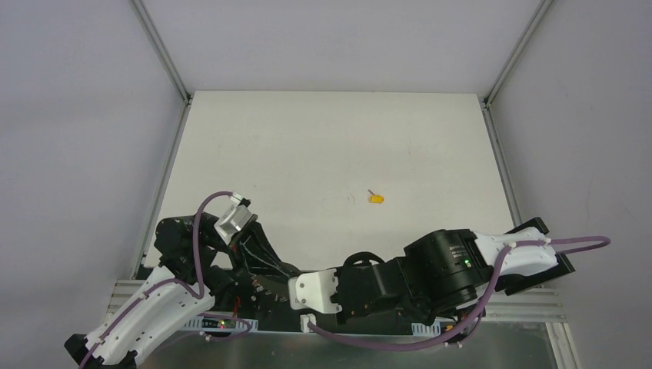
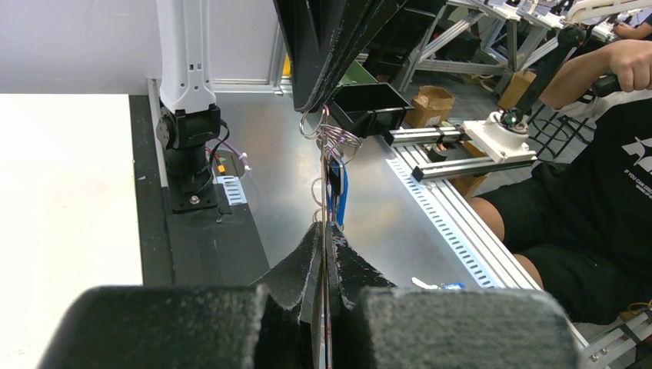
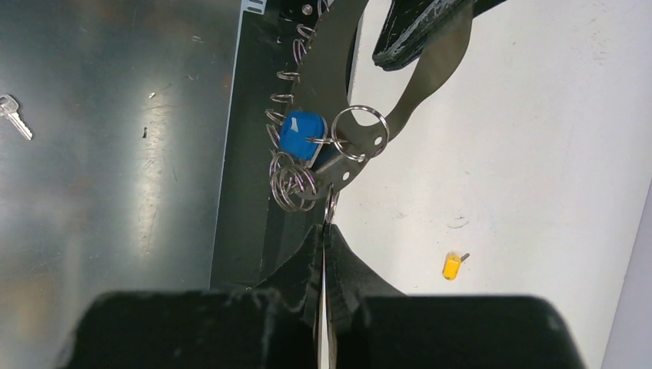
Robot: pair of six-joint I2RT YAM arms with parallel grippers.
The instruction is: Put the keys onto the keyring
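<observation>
White walls box in a white table. From above, one yellow-headed key lies alone mid-table, well apart from the action. The left arm and right arm fold low at the near edge, wrists meeting.

Over to the left wrist: the left end effector is pinched shut on the keyring. A flat metal piece, seen edge-on, runs up from its tips, a blue tag hangs alongside, and the bunch dangles over the metal plate.

Now the right wrist: the right end effector is clamped on a small ring at the bunch's near end, with the other arm's fingers at the far end. A loose silver key sits on the plate, off to the side.

The danger here? Both end effectors are busy, so fetching a key means letting go, and the bunch could swing or slip free. Pull too hard and the thin loop may twist or pop out.
</observation>
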